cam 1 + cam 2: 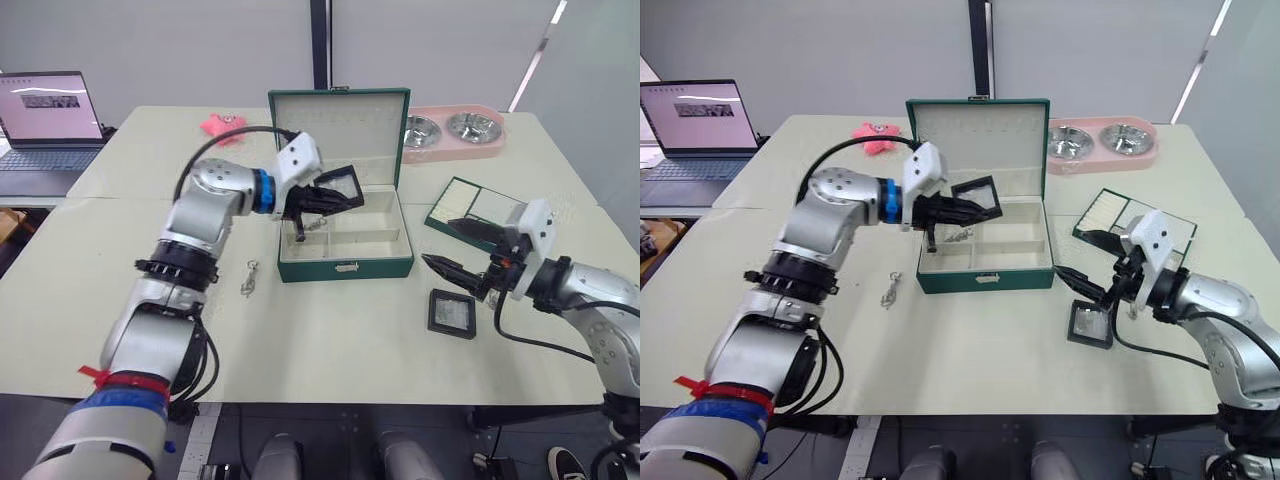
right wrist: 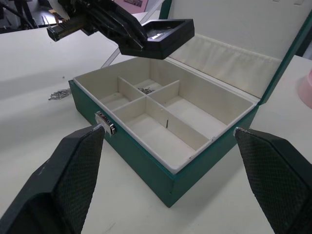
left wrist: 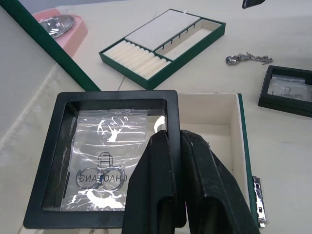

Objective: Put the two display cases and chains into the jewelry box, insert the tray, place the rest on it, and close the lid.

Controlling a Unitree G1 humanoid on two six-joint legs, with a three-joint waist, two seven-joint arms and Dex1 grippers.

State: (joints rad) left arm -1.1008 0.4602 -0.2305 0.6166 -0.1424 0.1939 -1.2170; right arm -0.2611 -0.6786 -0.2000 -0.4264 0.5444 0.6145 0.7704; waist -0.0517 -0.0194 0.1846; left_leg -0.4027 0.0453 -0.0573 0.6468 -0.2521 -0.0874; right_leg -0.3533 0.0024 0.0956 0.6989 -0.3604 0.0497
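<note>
A loose chain (image 1: pixel 248 277) lies on the table well below my left gripper (image 1: pixel 335 198), which pinches one display case (image 1: pixel 341 184) by its frame above the open jewelry box (image 1: pixel 345 240). I judge an edge grip could let it tilt and catch a divider. My right gripper (image 1: pixel 455 245) gapes empty, the second display case (image 1: pixel 452 312) just beneath, the tray (image 1: pixel 476 207) beyond.
</note>
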